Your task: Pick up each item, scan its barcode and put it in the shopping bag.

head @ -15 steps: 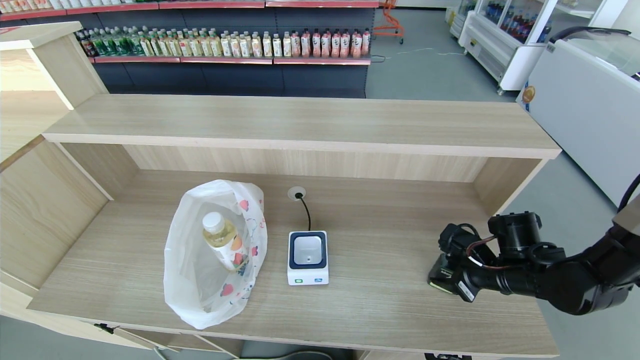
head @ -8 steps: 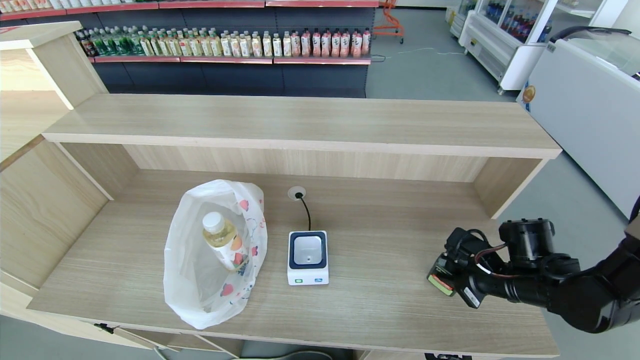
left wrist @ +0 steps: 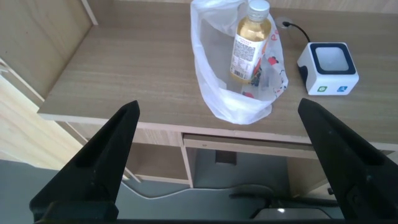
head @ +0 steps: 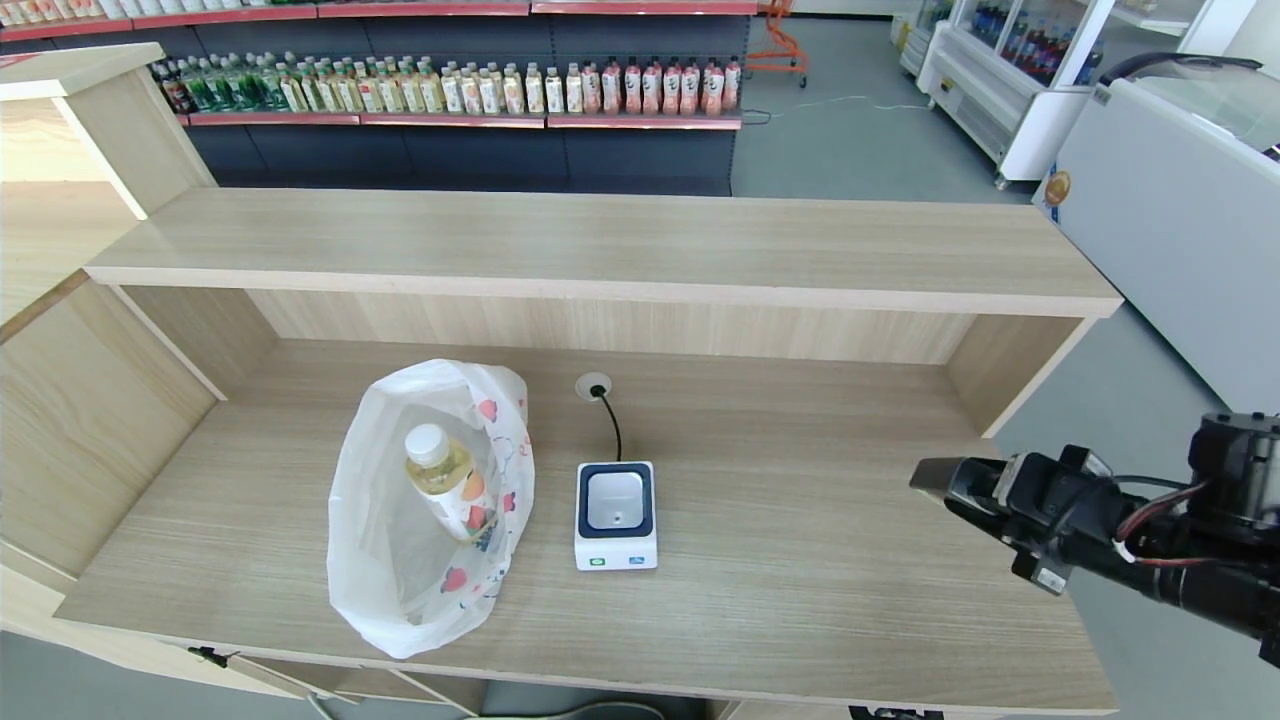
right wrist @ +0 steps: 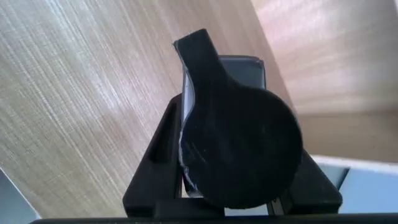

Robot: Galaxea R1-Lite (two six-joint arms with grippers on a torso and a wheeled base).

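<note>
Counter (head: 800, 600) bag (head: 385, 580) holds bottle (head: 445, 478) cap-rearward; left tool (left wrist: 217, 107) spread, right tool (head: 950, 480) pinching dark item (right wrist: 242, 149).

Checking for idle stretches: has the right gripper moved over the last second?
Yes. The right gripper has drawn farther right from the scanner, toward the right end of the counter, and sits higher in the head view.

Wooden counter (head: 800, 600) — drink shelves (head: 450, 90), perhaps freezers (head: 1170, 190), behind.
</note>
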